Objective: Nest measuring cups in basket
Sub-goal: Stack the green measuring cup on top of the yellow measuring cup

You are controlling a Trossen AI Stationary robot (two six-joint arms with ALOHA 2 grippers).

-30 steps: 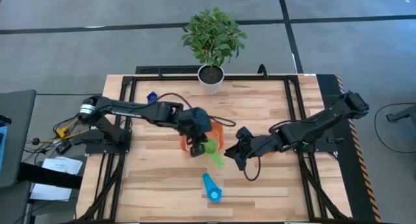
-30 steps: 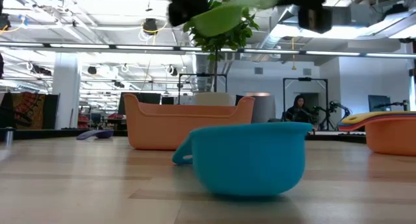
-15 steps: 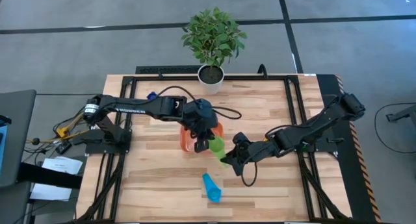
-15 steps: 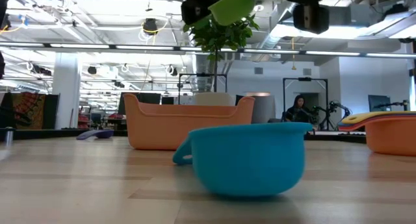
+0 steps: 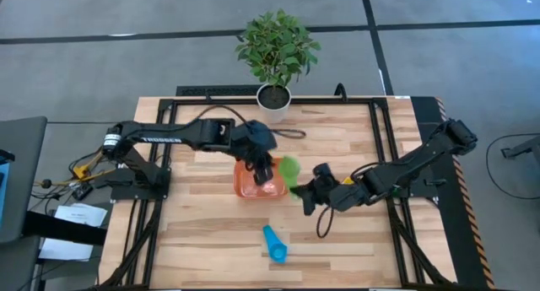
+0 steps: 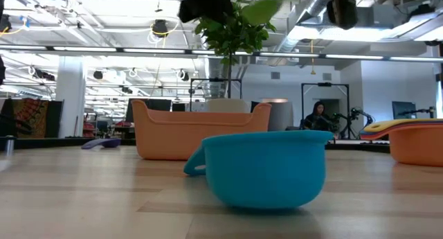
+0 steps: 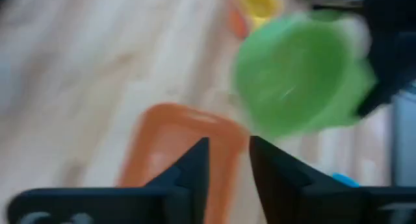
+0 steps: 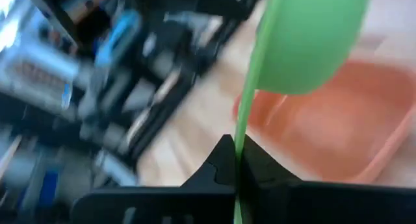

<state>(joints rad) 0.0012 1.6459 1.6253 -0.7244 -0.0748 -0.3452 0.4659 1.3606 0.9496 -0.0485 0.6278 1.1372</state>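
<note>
Handover step: the right end effector [image 8: 235,160] is clamped on the handle of the green plastic measuring cup [image 5: 290,167], mid-frame beside the shallow orange plastic basket [image 5: 251,188]; the left end effector [image 7: 228,160] hangs slightly apart (empty). Next, grip the cup with the left end effector

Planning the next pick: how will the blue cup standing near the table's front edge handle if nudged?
The blue cup stands upright in the low view, so its round bowl would probably slide, not roll. Thin plastic, likely light, so a push may skid it across the smooth wooden table.
</note>
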